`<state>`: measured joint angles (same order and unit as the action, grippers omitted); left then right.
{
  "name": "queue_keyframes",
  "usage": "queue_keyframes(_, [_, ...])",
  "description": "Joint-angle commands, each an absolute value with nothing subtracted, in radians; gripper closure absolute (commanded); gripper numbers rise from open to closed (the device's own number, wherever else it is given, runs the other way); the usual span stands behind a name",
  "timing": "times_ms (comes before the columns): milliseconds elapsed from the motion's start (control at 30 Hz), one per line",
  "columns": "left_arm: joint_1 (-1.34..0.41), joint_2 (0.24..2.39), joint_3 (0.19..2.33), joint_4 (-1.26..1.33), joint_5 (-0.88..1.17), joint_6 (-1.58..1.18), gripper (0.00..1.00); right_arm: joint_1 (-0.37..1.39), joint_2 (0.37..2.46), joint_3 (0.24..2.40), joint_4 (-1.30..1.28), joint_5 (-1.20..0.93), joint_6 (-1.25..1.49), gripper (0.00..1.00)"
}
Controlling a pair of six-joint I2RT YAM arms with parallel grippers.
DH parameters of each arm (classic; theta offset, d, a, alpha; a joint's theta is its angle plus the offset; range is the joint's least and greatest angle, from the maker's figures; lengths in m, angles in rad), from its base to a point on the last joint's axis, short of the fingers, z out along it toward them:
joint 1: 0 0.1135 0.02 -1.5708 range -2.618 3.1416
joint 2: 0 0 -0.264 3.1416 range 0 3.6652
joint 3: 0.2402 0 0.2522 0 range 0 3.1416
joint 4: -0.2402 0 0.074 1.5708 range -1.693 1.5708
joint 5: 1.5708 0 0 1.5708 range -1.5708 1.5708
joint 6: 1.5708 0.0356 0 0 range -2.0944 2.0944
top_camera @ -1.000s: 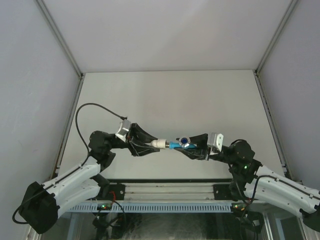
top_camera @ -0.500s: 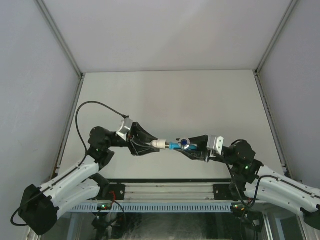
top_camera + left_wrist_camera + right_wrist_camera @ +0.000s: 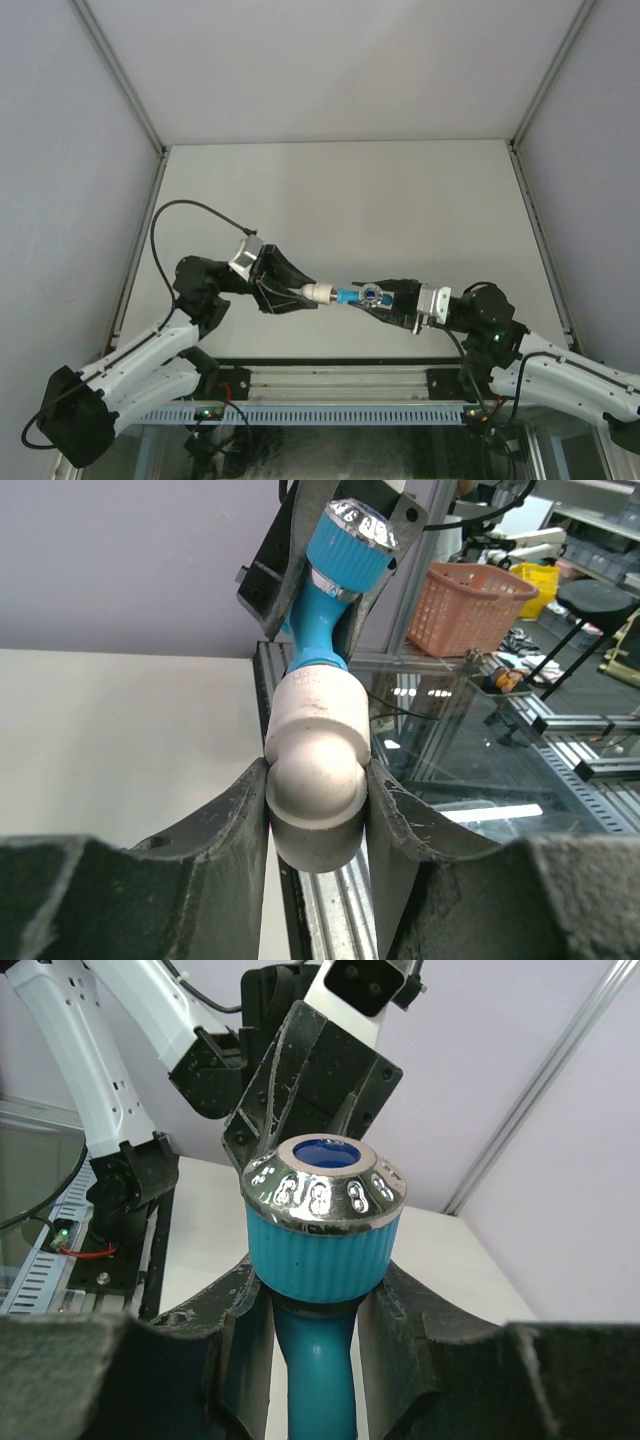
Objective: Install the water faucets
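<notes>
Left hand: closed on the white pipe fitting, above the worktop's 6 o'clock edge.
Right hand: gripping the water faucet by its blue ribbed end.
Water faucet: held between both hands, its stem meeting the fitting at its 9 o'clock.
Basket: orange, beyond the worktop; contents unclear.

The left arm and the right arm both reach inward, elbows bent, wrists almost level. The left gripper and the right gripper face each other, tips apart. The left one clamps a white fitting, the right one a blue tap.
</notes>
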<state>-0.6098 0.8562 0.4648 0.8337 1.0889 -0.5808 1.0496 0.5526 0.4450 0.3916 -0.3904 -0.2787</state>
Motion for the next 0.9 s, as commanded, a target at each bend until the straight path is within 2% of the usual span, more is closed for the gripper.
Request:
queue_keyframes(0, [-0.622,0.871,0.507,1.028,1.097,-0.714,1.0,1.069,0.558,0.483,0.375,-0.38,-0.32,1.0])
queue_keyframes(167, [-0.623,0.867,0.491,1.031,1.066,-0.703,1.0,1.132,0.575,0.513,0.316,-0.319,-0.374,1.0])
queue_keyframes(300, [-0.622,0.857,0.497,0.968,1.059,-0.625,1.0,1.139,0.593,0.546,0.278,-0.308,-0.316,1.0])
queue_keyframes(467, [-0.629,0.778,0.558,0.509,0.968,-0.277,1.0,1.138,0.619,0.588,0.207,-0.314,-0.209,1.0])
queue_keyframes(533, [-0.636,0.762,0.577,0.408,0.955,-0.193,1.0,1.137,0.629,0.588,0.211,-0.314,-0.168,1.0])
queue_keyframes(867, [-0.656,0.729,0.556,0.402,0.929,-0.062,1.0,1.074,0.662,0.585,0.269,-0.391,0.08,1.0])
